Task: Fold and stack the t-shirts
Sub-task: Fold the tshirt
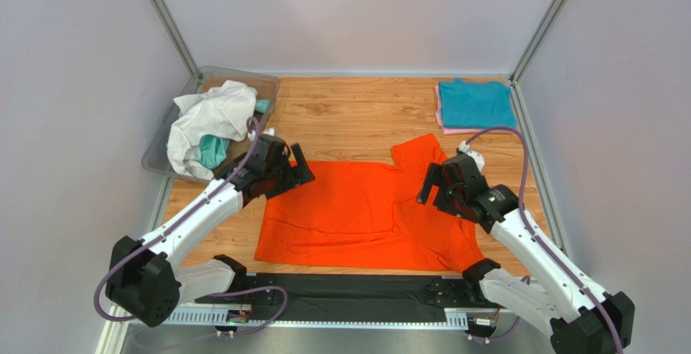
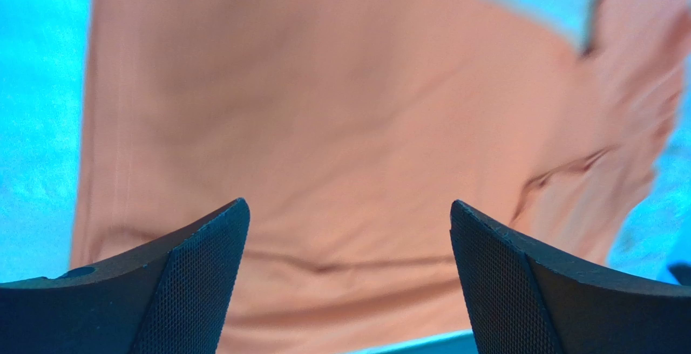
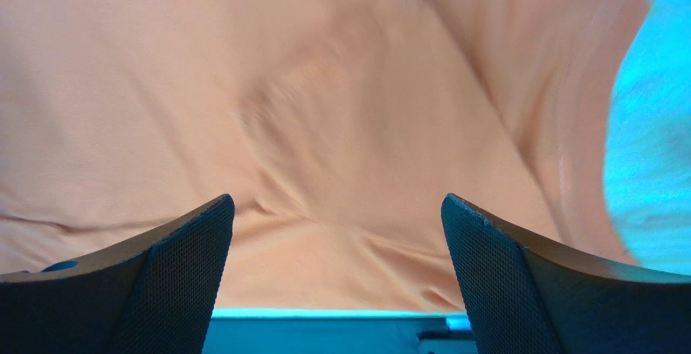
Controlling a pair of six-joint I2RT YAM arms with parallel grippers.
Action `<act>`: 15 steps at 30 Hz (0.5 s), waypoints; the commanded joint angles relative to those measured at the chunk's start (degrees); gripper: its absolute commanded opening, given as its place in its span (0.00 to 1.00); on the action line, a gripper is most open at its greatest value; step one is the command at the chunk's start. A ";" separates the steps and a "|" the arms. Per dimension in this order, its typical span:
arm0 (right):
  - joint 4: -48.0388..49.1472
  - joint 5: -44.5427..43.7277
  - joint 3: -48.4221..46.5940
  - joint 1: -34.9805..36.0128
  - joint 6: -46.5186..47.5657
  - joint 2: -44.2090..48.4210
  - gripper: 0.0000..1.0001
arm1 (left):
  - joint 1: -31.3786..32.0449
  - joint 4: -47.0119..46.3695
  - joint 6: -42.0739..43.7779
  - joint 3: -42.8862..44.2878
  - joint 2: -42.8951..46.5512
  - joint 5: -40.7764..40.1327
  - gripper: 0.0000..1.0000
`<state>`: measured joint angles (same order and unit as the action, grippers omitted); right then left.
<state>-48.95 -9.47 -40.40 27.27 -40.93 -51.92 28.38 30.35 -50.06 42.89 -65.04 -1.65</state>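
beneath both arms' parted fingers (image 2: 195, 289) lies the orange t-shirt (image 1: 357, 208).

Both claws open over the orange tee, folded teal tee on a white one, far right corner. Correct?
No. The top external view shows the folded teal cloth t-shirt lying on a pink folded t-shirt, not a white one. The rest holds.

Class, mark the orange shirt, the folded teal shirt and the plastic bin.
orange shirt (image 1: 357, 208), top view, middle of its body
folded teal shirt (image 1: 477, 105), top view, centre of its top
plastic bin (image 1: 240, 73), top view, far rim
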 commanded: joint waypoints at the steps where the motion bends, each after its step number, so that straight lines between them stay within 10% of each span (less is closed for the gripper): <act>1: -0.89 -7.66 -6.96 0.16 4.27 2.26 1.00 | -3.06 4.46 4.88 8.77 -4.21 -5.74 1.00; 15: 1.40 -10.30 -5.13 0.07 8.58 2.88 1.00 | -10.10 7.88 9.63 31.27 -35.04 -10.74 0.85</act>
<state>-48.82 -18.44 -46.30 27.24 -33.98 -48.69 18.48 35.40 -42.06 69.87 -96.55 -9.39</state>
